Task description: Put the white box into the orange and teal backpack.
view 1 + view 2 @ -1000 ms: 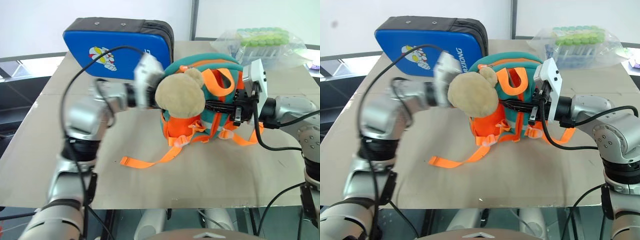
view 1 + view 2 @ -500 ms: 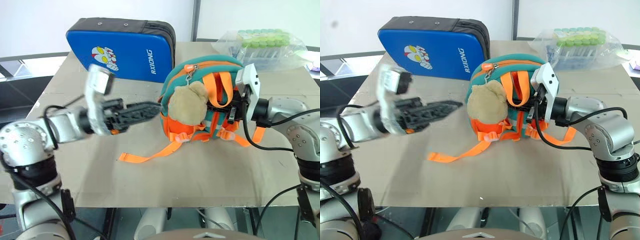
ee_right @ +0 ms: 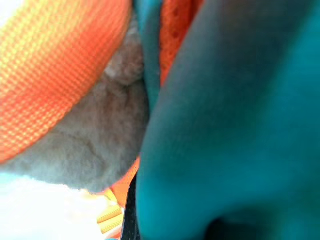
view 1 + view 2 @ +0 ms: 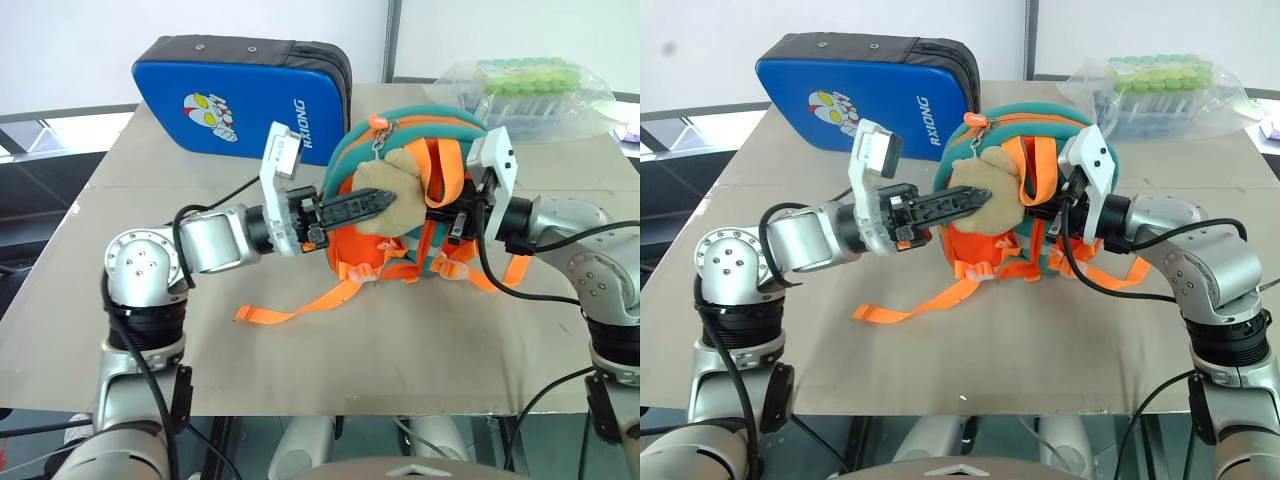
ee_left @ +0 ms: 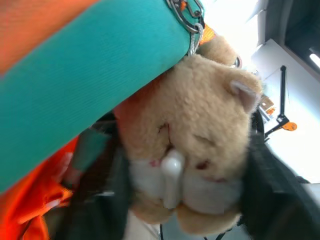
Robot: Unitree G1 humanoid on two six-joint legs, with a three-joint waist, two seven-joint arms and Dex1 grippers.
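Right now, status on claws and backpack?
Left claw at the plush bear head. Right claw shut on the backpack, which stands upright. Zipper looks closed.

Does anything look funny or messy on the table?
The small orange and teal backpack has one orange strap trailing loose across the table. The left gripper is poking at its tan plush bear head. The zipper looks closed.

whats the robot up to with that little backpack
The robot is working on the orange and teal backpack, which stands upright in the middle of the table. Its right gripper is shut on the backpack's side by the orange straps, steadying it. Its left gripper reaches in level from the other side, fingers against the plush bear head hanging on the front. The zipper looks closed. A blue padded case stands behind.
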